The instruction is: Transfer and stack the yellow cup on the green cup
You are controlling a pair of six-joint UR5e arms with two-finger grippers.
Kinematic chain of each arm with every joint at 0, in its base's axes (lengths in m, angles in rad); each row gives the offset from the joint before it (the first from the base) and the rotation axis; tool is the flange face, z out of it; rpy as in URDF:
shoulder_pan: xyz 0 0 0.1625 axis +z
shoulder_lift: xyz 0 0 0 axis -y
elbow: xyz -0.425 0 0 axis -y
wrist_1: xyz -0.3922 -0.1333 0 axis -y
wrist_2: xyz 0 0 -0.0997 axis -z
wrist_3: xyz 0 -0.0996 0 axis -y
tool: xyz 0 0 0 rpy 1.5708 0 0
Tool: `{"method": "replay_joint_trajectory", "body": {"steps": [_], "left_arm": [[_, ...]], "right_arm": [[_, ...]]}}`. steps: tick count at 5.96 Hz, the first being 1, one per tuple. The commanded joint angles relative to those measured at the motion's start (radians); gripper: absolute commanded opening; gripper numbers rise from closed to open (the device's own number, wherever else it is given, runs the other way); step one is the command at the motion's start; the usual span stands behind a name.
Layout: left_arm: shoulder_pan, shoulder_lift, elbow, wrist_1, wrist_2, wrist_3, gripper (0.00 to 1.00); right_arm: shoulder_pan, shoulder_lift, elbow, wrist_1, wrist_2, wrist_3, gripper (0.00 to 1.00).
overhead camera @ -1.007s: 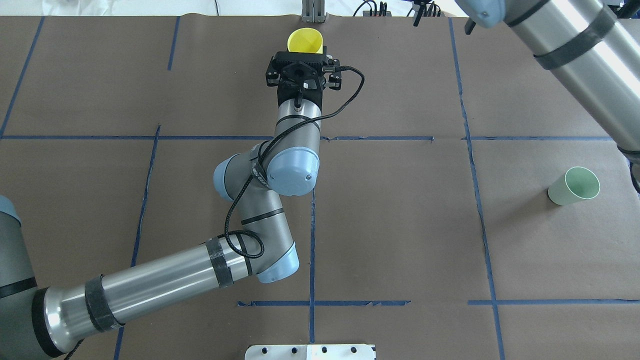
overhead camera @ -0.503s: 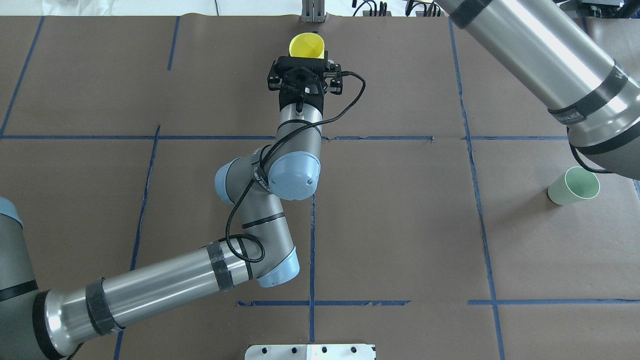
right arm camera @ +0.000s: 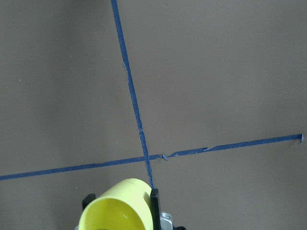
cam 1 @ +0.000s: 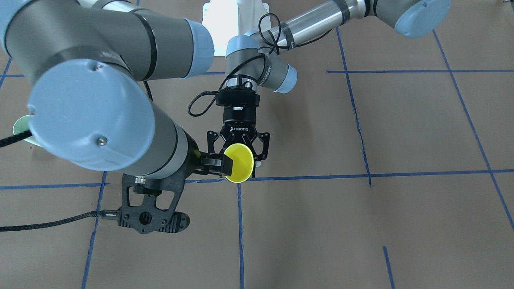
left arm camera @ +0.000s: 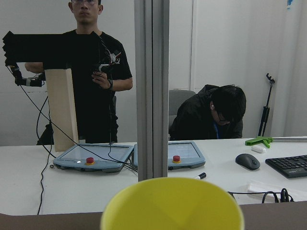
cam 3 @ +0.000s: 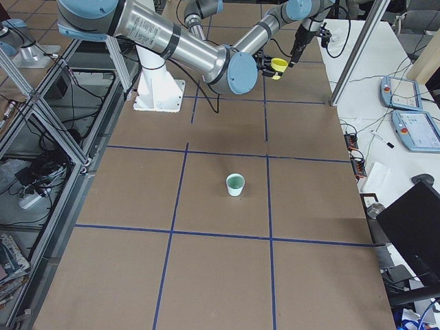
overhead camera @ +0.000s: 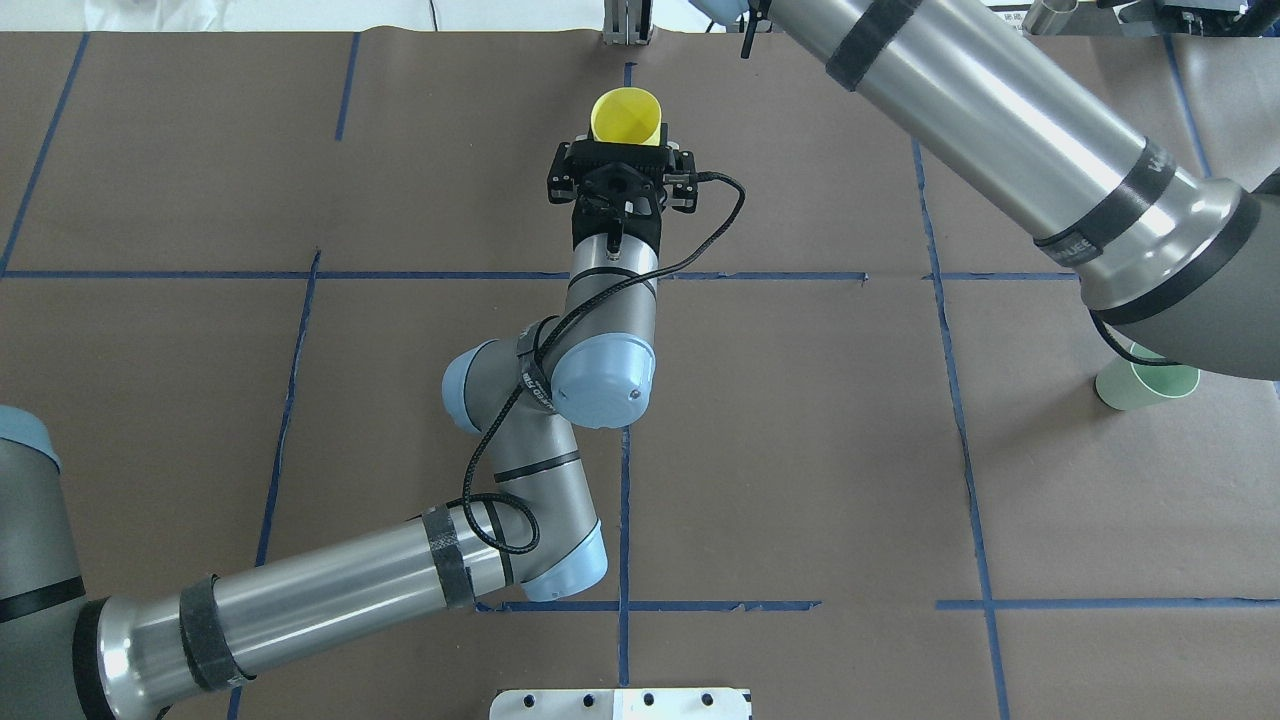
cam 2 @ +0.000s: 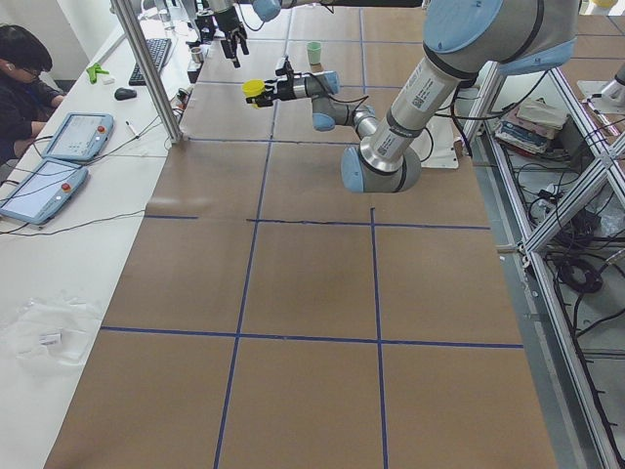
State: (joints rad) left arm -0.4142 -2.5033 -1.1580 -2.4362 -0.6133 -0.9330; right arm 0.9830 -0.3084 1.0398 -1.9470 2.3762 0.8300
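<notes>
– Over the middle of the far edge of the surface (overhead camera: 800, 450), the left gripper (cam 1: 239, 159) is clamped on the yellow cup (overhead camera: 626, 115), which is mouth up and lifted off the paper. Which step is this?
– The hand-over, I judge. The right gripper (cam 1: 225, 163) hangs above the cup, pointing down. Its fingers look parted and hold nothing, as the left view shows.
– And the green cup (cam 3: 235, 184)?
– It stands upright near the middle of the right edge, well apart from the yellow one. In the overhead view the right arm partly covers it.
– What does the next move call for?
– The left gripper's fingers take both flanks of the cup, so the rim is what is free. I would expect the right gripper to descend squarely and pinch the wall, and the left to let go only after that. Then comes a carry to the right edge and a straight drop into the green mouth.
– How will they handle?
– Both are thin, smooth plastic tumblers with no handle, tapered and wider at the rim. The taper should guide the nesting. The slick wall may flex or slip under a hard pinch. The surface is matte brown paper, creased, and ruled with blue tape (right arm camera: 139, 124) that is ragged at the crossing.
</notes>
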Motion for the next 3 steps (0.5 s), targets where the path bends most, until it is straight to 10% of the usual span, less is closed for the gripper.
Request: {"method": "replay_joint_trajectory", "body": {"steps": [1,3], "left_arm": [[0.002,0.0,0.0,0.0,0.003,-0.003,0.46],[0.0,0.001,0.001,0.0,0.001,-0.004,0.46]], "right_arm": [[-0.049,0.002,-0.011,0.016,-0.067,0.009,0.99],[-0.09,0.009,-0.003,0.016,-0.121,0.005,0.98]]}}
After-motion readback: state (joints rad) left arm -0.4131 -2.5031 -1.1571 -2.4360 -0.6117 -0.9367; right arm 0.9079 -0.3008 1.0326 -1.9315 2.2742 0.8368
